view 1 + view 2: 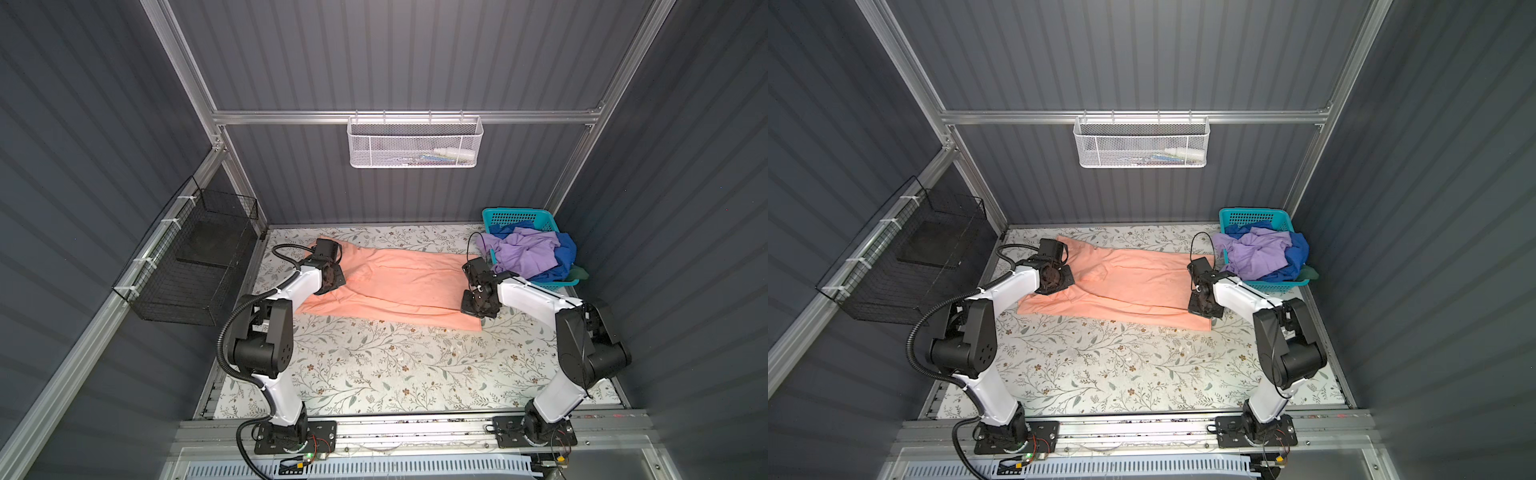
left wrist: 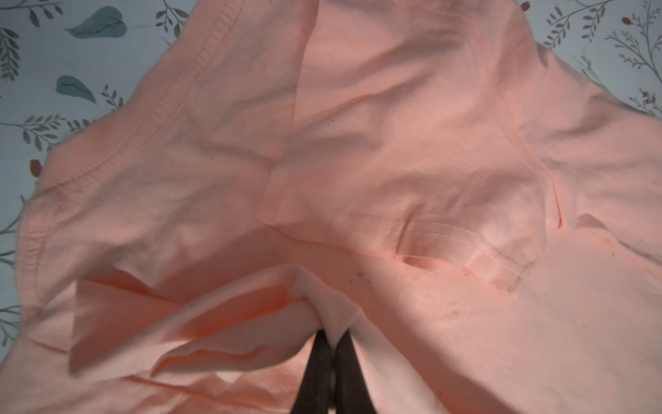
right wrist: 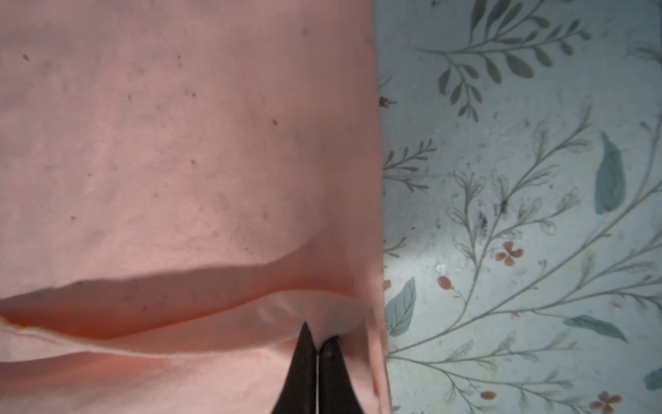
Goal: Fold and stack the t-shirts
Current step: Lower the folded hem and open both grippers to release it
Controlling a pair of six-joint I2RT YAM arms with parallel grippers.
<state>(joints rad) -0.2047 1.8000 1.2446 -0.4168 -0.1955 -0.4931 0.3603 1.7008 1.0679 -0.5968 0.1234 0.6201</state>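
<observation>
- In both top views a peach shirt [image 1: 399, 282] lies spread across the far part of the flowered tabletop [image 1: 374, 365]. The left arm [image 1: 299, 282] reaches down at one end and the right arm [image 1: 528, 295] at the other.
- In the far right corner a teal basket [image 1: 515, 217] holds a crumpled purple shirt [image 1: 523, 257] and a blue shirt [image 1: 563, 257]. A bit of a green shirt [image 1: 580, 273] shows at its near edge.
- From above, the wrists hide what each arm grips. The white mesh basket [image 1: 415, 143] on the back rail holds a white bottle and a few smaller things. A black wire basket [image 1: 199, 266] hangs on the left wall.
- The left wrist view alone shows the left pincer [image 2: 333, 340]: its jaws are closed tight on a raised fold of the peach shirt. Beyond it are wrinkled cloth, stitched hems and a seam. The tabletop's leaf print shows only at the corners.
- The right wrist view alone shows the right pincer [image 3: 318, 346]: its jaws are pressed together, pinching the peach shirt close to its straight side edge, with bare tabletop beside that edge. The cloth is lifted slightly into a long fold at the grip.
</observation>
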